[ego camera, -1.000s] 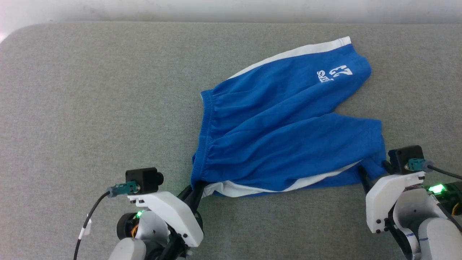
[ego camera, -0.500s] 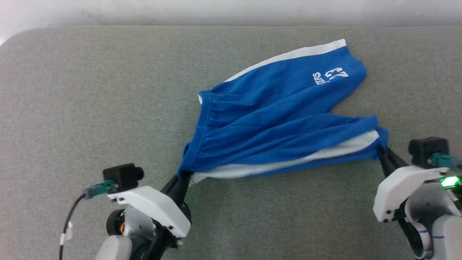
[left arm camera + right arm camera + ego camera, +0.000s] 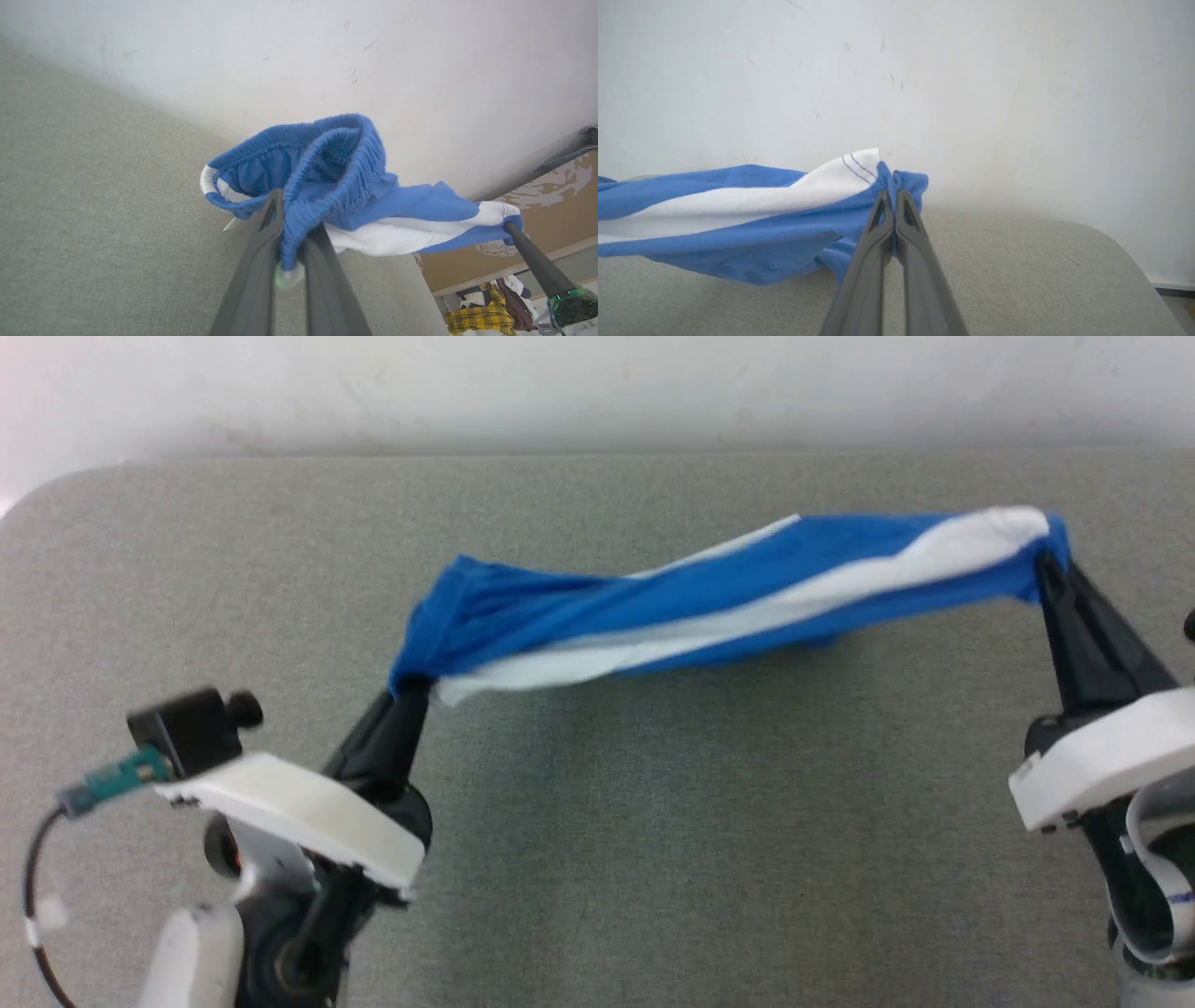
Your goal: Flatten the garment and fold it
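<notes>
The garment (image 3: 709,602), bright blue shorts with white side stripes, hangs in the air as a stretched, twisted band above the grey table (image 3: 597,859). My left gripper (image 3: 411,689) is shut on the gathered waistband end (image 3: 322,172) at the left. My right gripper (image 3: 1047,560) is shut on the leg hem at the right, where blue and white cloth bunch around its fingertips (image 3: 891,191). In the left wrist view the right gripper's dark finger (image 3: 532,256) shows at the garment's far end. A small white tag (image 3: 231,225) pokes out under the waistband.
A pale wall (image 3: 597,383) runs along the table's far edge. The table's rounded corners show at the far left (image 3: 56,490) and, in the right wrist view, at the right (image 3: 1120,238). Yellow plaid cloth (image 3: 472,317) lies on the floor beyond the table.
Both grippers have lifted the shorts off the table and pulled apart, stretching them into a taut twisted band. The head view has also shifted, showing more wall.
</notes>
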Tool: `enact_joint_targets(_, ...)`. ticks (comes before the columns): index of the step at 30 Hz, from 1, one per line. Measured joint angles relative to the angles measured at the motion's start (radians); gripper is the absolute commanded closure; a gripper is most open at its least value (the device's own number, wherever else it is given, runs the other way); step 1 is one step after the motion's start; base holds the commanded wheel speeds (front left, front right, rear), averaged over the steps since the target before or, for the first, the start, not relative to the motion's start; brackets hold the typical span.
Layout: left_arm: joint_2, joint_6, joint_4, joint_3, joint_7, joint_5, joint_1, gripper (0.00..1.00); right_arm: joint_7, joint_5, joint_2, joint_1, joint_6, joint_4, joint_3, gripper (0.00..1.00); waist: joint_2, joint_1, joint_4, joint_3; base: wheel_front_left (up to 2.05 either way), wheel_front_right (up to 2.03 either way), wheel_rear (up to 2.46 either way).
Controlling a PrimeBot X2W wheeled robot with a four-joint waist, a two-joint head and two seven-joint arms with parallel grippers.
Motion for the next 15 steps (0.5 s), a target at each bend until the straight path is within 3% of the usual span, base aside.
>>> enact_joint_targets(8,0.066,0.062,-0.008,-0.004,0.133,0.036,-0.215,1.0,0.089,0.039,-0.05,-0.192,0.0,-0.054,0.074,1.0,0.0,-0.0001,-0.022,-0.037,0.0,0.0,0.0)
enact_joint_targets(15,0.093,0.106,0.099,0.005,0.212,0.051,-0.425,1.0,0.149,0.074,-0.084,-0.384,-0.001,0.053,0.12,1.0,0.0,0.0,-0.044,-0.037,0.0,0.0,0.0)
